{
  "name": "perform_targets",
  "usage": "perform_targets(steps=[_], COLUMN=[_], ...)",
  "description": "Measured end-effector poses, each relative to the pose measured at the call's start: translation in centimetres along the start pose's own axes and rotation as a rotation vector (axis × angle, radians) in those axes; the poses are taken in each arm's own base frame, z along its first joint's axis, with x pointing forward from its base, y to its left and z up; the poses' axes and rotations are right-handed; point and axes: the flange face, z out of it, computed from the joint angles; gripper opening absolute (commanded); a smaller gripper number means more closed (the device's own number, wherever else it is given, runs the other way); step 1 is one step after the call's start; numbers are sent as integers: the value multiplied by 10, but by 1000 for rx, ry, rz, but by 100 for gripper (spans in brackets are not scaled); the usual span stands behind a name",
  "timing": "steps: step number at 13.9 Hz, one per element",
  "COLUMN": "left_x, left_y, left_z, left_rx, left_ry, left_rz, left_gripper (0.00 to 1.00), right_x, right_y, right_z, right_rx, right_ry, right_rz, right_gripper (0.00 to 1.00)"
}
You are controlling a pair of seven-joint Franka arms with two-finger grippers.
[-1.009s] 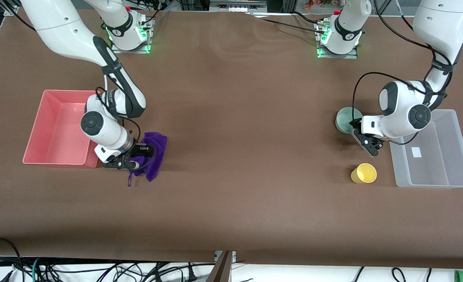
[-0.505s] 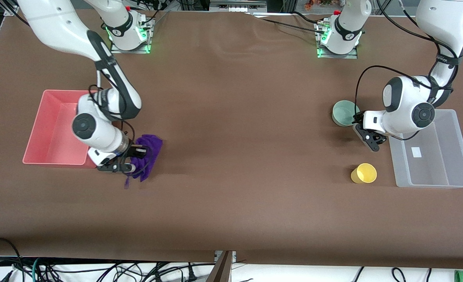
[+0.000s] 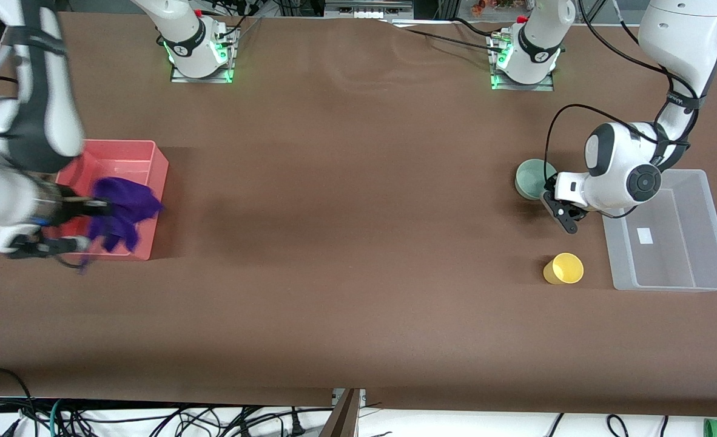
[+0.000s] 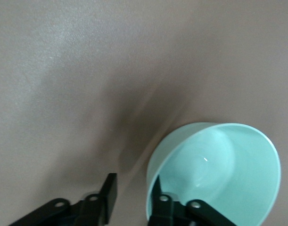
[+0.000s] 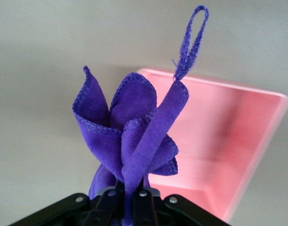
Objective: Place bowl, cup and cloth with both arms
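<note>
My right gripper [image 3: 88, 223] is shut on the purple cloth [image 3: 122, 212] and holds it bunched in the air over the pink bin's [image 3: 146, 152] corner nearest the front camera. In the right wrist view the cloth [image 5: 134, 127] stands up from the shut gripper [image 5: 133, 197], loop at its tip, with the pink bin [image 5: 257, 122] below. My left gripper [image 3: 557, 206] is open at the mint-green bowl [image 3: 529, 177]. In the left wrist view one finger is inside the bowl [image 4: 228, 169] and one outside, the gripper [image 4: 133, 200] straddling the rim. The yellow cup [image 3: 563, 269] stands upright, nearer the front camera.
A clear plastic bin [image 3: 716, 243] sits at the left arm's end of the table, beside the bowl and cup. The pink bin sits at the right arm's end. Brown cloth covers the table. Cables hang from the left arm.
My right gripper has lifted the cloth off the table and carried it toward the pink bin. My left gripper has shifted slightly closer to the bowl's rim.
</note>
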Motion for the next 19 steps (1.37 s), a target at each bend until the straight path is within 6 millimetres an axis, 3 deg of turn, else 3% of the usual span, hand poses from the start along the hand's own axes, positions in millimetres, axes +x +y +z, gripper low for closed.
perform_targets(steps=[2, 4, 7, 9, 10, 12, 15, 16, 17, 18, 19], left_x=[5, 11, 4, -24, -42, -84, -148, -162, -170, -173, -172], left_y=[-8, -22, -50, -77, -92, -129, -192, -206, -215, -219, -221], left_z=[-21, -71, -165, -211, -221, -215, -154, -128, -105, -90, -84], left_rx=[4, -13, 2, 84, 116, 125, 126, 121, 110, 97, 92], left_ry=[0, -16, -25, -51, -70, -90, -47, -35, -29, -28, -27], left_rz=[1, 12, -1, -27, -48, -110, -183, -186, -190, -190, -188], left_gripper=[0, 0, 0, 0, 0, 0, 0, 11, 59, 100, 100], right_x=[-15, -20, -19, -15, -14, -10, -12, -16, -21, -28, -37], right_y=[50, 65, 58, 49, 45, 23, -46, -65, -77, -81, -79], right_z=[15, 43, 76, 69, 57, 21, -42, -59, -74, -89, -102], right_rx=[3, 18, 40, 72, 83, 79, 83, 80, 71, 61, 56], right_ry=[-35, -88, -150, -120, -92, -36, 10, 27, 46, 71, 96], right_rz=[-5, 6, 0, 3, 12, 22, 12, 14, 11, 11, 15], right_gripper=[0, 99, 100, 100, 100, 100, 100, 100, 100, 100, 100])
